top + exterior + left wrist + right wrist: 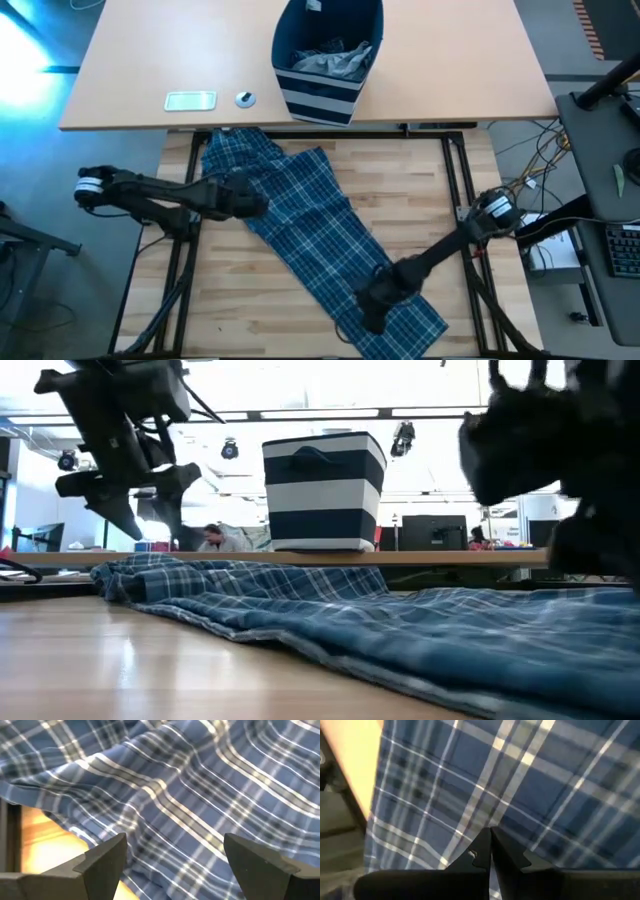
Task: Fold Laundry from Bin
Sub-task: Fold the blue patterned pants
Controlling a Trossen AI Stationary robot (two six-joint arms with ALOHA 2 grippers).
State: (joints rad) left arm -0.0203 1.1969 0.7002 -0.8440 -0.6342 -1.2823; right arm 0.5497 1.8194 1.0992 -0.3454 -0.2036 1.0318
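**Plaid trousers spread across the work table, bin beyond**

Lying diagonally over the slatted wooden work table [250,300], the blue-and-white plaid trousers [310,235] run from the near right corner, where the cloth reaches the front edge, up to the far left, where it bunches against the table's back edge. Bare wood stays open at the near left and along the far right side.

The right gripper [372,312] sits over the near end of the trousers, its fingers pressed fully together; the right wrist view shows the closed tips [490,851] just above the plaid, and whether any cloth is pinched between them cannot be told. The left gripper [258,203] is at the far left part of the trousers, over the garment's edge, its fingers [107,857] spread wide with plaid cloth showing between them and nothing held.

Beyond the work table stands a pale desk [140,60]. On its near edge rests the navy bin [325,60] with pale stripes, grey laundry [335,60] heaped inside. Left of the bin lie a small flat rectangular object [190,100] and a small round item [245,98].
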